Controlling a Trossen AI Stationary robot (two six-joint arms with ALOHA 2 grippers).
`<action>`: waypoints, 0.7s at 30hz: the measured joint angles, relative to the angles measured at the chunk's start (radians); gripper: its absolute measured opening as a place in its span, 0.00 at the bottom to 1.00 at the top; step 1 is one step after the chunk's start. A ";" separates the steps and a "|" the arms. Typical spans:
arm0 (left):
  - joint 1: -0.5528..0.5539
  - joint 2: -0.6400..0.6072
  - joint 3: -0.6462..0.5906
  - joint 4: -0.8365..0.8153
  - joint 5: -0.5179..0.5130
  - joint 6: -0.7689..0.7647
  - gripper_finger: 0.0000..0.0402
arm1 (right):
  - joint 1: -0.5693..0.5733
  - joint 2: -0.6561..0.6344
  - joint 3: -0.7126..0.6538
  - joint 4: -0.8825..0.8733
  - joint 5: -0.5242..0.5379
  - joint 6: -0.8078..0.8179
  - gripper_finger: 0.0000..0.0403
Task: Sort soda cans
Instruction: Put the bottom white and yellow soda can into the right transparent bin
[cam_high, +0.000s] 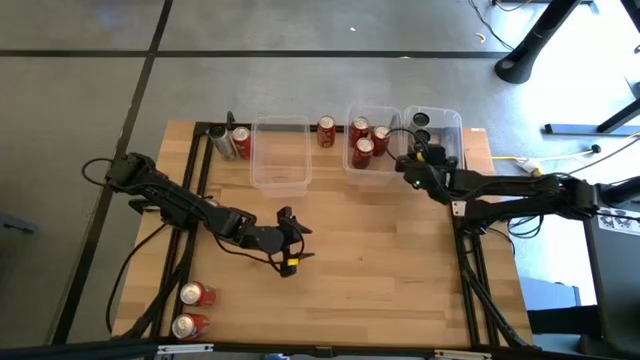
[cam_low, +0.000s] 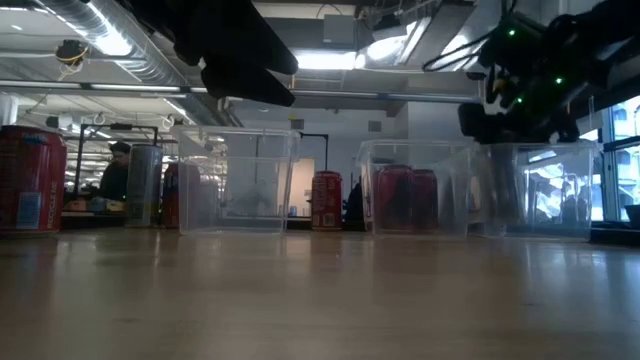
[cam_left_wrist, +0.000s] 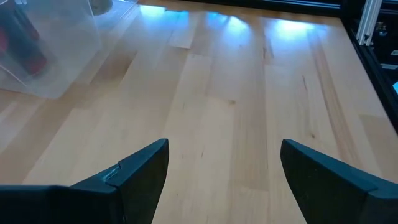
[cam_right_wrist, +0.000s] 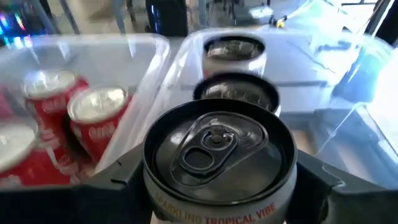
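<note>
Black can (cam_right_wrist: 219, 163) in right claw (cam_right_wrist: 217, 186); bin (cam_right_wrist: 348, 81) holds two.

Grey floor (cam_high: 300, 80), ceiling lights (cam_low: 345, 60)

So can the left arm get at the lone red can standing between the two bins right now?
Probably yes: the left gripper is open and empty, bare table lies between, and the red can stands apart from both bins.
</note>
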 joint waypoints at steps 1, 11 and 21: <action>0.000 0.000 0.000 0.000 0.000 0.000 0.74 | 0.000 -0.001 -0.013 0.018 0.008 0.010 0.61; 0.000 0.000 0.000 0.000 0.000 -0.002 0.74 | 0.002 -0.001 -0.029 0.062 -0.015 -0.008 0.75; 0.000 0.000 0.000 0.000 0.000 -0.007 0.74 | 0.002 -0.001 -0.030 0.058 -0.030 -0.009 0.83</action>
